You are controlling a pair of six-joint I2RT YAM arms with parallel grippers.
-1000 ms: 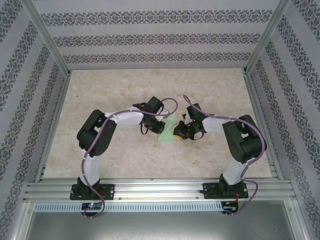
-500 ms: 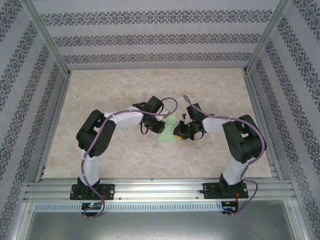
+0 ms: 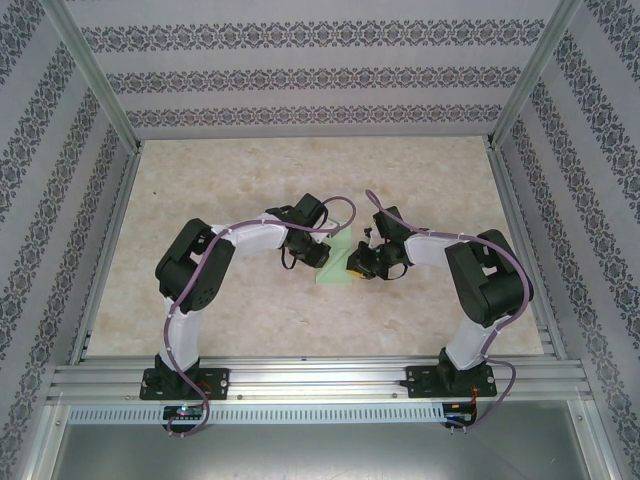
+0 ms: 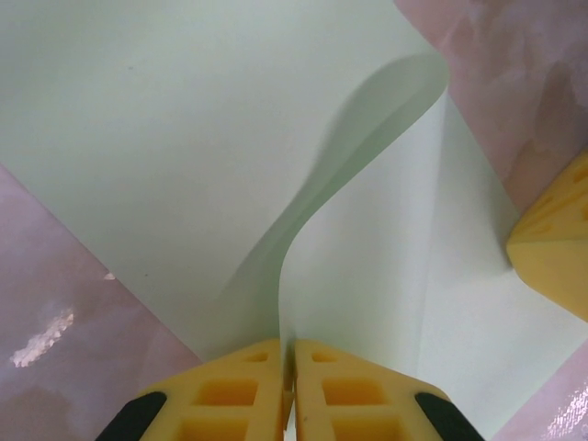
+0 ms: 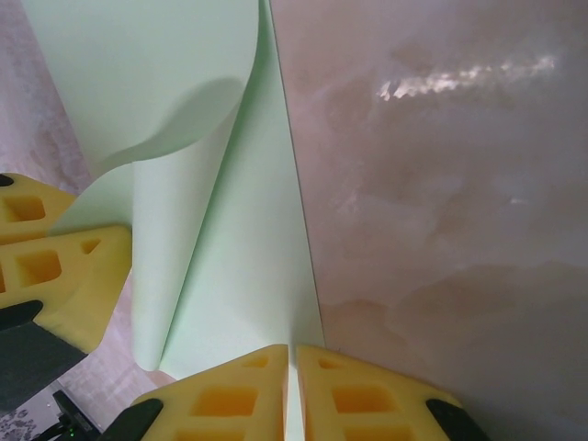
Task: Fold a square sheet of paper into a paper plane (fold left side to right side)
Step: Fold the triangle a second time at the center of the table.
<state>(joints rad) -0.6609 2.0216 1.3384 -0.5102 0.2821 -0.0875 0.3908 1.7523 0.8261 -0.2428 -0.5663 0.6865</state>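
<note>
Centre of the top view: the sheet of paper (image 3: 337, 262) lies on the marbled surface (image 3: 250, 180), with both claws meeting over it. In the left wrist view, the left claw (image 4: 287, 386) sits at bottom centre. Its yellow fingers (image 4: 230, 395) are pinched tight on a lifted edge, and the paper curls up toward the upper right. In the right wrist view, the right claw (image 5: 291, 390) is at bottom centre, fingers together on the sheet's right-hand edge. The pale green runs to the upper left.
</note>
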